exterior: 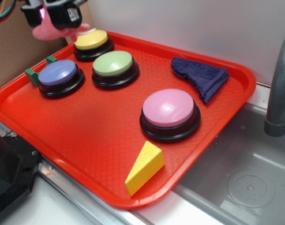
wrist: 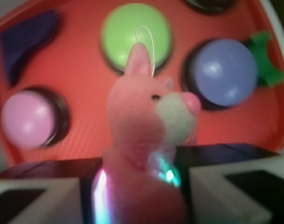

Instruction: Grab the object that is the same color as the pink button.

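Wrist view: gripper [wrist: 142,186] clamped on the pink plush bunny [wrist: 146,135], raised above the tray [wrist: 86,93].

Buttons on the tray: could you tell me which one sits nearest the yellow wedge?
The pink button; it sits just behind the yellow wedge, while the others are farther back.

Exterior view looks down obliquely across the red tray [exterior: 86,140] from farther off; wrist view peers close past the fingers [wrist: 225,191]. Both share the tray.
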You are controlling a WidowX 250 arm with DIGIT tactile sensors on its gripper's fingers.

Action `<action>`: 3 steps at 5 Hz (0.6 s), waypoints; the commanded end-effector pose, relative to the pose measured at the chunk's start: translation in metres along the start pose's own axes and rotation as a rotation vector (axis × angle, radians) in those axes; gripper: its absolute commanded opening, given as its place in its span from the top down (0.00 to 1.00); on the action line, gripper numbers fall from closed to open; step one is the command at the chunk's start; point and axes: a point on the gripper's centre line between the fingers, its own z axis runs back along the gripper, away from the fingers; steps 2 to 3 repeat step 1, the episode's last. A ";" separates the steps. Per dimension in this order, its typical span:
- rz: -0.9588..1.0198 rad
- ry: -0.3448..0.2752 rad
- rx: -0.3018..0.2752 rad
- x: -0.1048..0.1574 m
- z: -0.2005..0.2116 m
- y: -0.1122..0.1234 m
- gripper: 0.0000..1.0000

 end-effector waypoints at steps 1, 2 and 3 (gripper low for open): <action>-0.105 -0.132 0.058 0.006 0.016 0.003 1.00; -0.105 -0.132 0.058 0.006 0.016 0.003 1.00; -0.105 -0.132 0.058 0.006 0.016 0.003 1.00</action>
